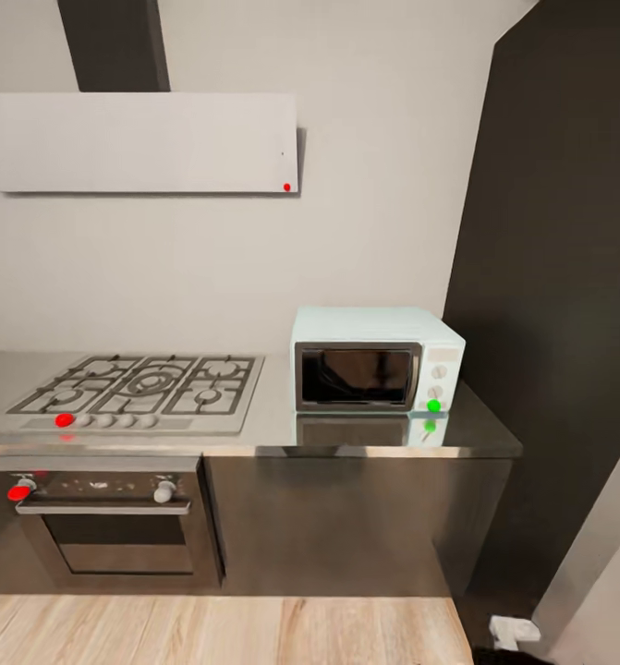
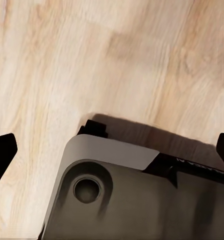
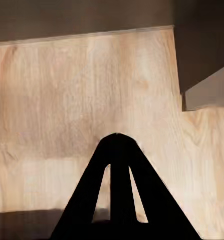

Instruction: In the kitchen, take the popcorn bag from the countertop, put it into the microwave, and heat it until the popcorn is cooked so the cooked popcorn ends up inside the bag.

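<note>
A kitchen — gas hob (image 1: 139, 390), built-in oven (image 1: 106, 517), microwave (image 1: 376, 362), countertop (image 1: 346, 434).

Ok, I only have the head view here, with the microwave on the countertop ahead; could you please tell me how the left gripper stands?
Observer: In its wrist view the left gripper is open. Its fingers are spread wide with nothing between them, and it points down at the wooden floor over a grey housing, probably the robot's own base.
Operator: Thank you. And the right gripper, please?
Observer: The right gripper is shut, with its fingertips meeting and nothing held. It points at the wooden floor near a dark cabinet front.
</note>
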### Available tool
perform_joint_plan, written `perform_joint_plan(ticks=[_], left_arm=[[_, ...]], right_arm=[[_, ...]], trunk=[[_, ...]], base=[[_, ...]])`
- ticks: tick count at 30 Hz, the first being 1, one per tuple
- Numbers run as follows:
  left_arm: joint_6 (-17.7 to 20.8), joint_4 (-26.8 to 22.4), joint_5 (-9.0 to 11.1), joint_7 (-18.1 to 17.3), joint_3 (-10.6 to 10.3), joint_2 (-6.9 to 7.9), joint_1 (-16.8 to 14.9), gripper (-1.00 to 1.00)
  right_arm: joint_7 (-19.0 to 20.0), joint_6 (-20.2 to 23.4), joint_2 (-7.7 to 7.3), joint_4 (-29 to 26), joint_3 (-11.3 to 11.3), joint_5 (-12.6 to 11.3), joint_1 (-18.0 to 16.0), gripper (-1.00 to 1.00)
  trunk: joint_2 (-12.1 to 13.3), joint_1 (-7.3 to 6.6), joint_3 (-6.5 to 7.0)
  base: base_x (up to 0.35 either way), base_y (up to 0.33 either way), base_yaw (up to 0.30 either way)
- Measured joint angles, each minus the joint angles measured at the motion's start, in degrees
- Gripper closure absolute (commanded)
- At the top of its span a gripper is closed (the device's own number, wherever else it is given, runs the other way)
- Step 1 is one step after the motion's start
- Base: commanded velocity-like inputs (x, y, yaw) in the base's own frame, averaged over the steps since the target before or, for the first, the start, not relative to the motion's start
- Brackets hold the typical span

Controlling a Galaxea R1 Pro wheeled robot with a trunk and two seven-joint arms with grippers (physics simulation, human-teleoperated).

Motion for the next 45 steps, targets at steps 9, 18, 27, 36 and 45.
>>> perform_joint_plan(ticks=[9,18,27,36,45], left_arm=[[0.63,0.08,-0.54,-0.08,0.04,0.27,0.27,-1.0],[0.91,0.07,-0.62,-0.16,0.0,0.45,0.63,-1.0],[-0.23,-0.38,-0.81,-0.06,-0.3,1.17,0.62,-1.0],[-0.25,-0.47,-0.94,-0.07,-0.35,1.14,0.62,-1.0],[-0.25,-0.54,-0.93,-0.07,-0.33,1.14,0.62,-1.0]], right_arm=[[-8.46,-27.33,1.04,35.0,0.42,5.89,6.36,1.0],[-9.34,-29.02,1.11,35.28,0.08,5.79,11.77,1.0],[-9.43,-29.09,0.3,35.28,-2.27,-1.8,11.84,1.0],[-9.54,-28.43,1.33,35.21,-2.35,-2.53,11.87,1.0],[-9.51,-28.45,4.13,34.72,-2.45,-2.36,11.86,1.0]], trunk=[[-0.01,-0.02,0.0],[-0.01,-0.02,0.01],[-0.01,-0.02,0.01],[-0.01,-0.02,0.01],[-0.01,-0.02,0.01]], base=[[-0.013,0.0,0.0],[0.0,0.0,0.0],[0.0,0.0,0.0],[0.0,0.0,0.0],[0.0,0.0,0.0]])
